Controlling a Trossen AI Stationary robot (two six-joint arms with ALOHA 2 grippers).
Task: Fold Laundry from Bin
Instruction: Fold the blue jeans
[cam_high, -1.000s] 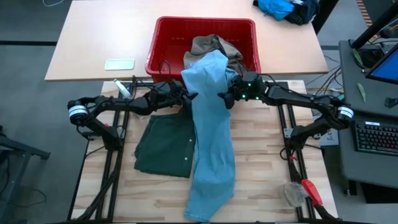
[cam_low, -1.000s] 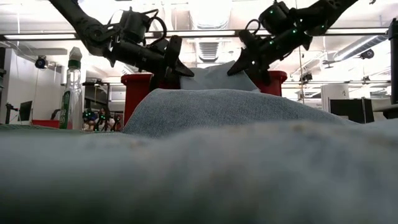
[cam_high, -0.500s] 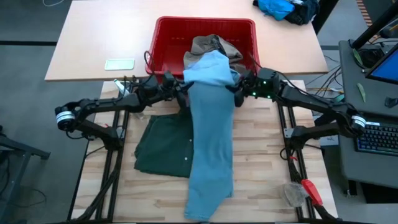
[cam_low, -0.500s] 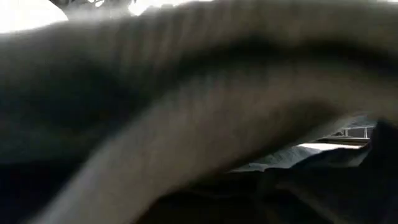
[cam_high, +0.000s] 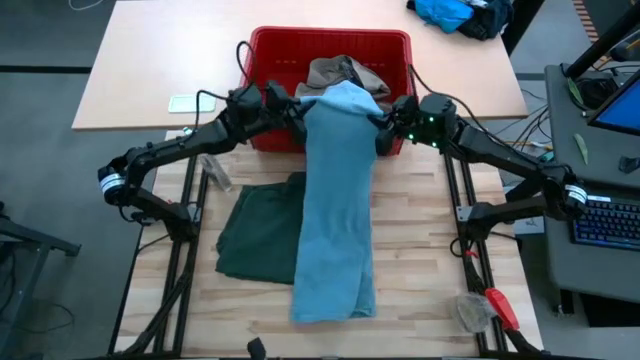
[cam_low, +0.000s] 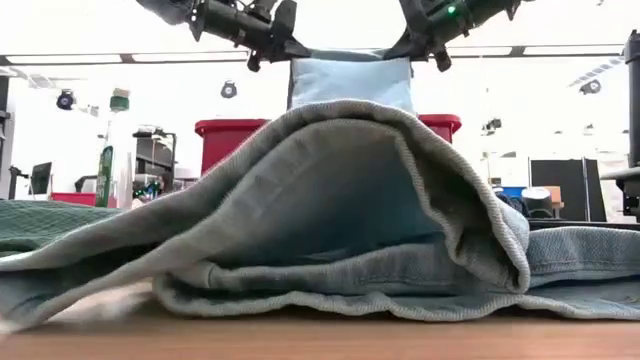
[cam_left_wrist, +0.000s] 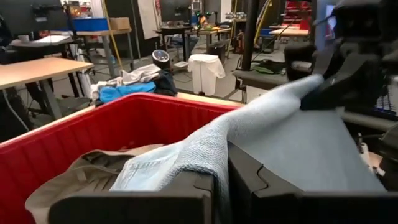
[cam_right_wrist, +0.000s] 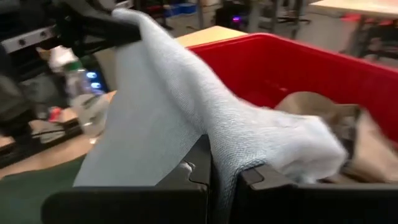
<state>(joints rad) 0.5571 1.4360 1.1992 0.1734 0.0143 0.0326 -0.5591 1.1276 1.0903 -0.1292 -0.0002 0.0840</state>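
Since a second ago we have hauled the denim trousers (cam_high: 335, 215) back along the bench; their hem has doubled over. Green shorts (cam_high: 258, 238) lie beside. Left jaws (cam_high: 291, 108) and right jaws (cam_high: 385, 124) clamp the waistband over the bin (cam_high: 262, 48), khaki piece (cam_high: 335, 72) inside, unfolded.

The work surface is a light wooden table (cam_high: 420, 260) made of planks, and behind it stands a second, tan table (cam_high: 160, 60) on a grey floor (cam_high: 40, 180). At the right side there is a dark desk (cam_high: 600, 150) with a keyboard (cam_high: 606, 220) on it, and at the far edge of the tan table lies a bright blue cloth heap (cam_high: 445, 12) with some black. Beyond the tables the room is bright and white, with long ceiling beams (cam_low: 100, 57), more desks (cam_left_wrist: 37, 65) further back, and a white waste bin (cam_left_wrist: 205, 73) on the floor.
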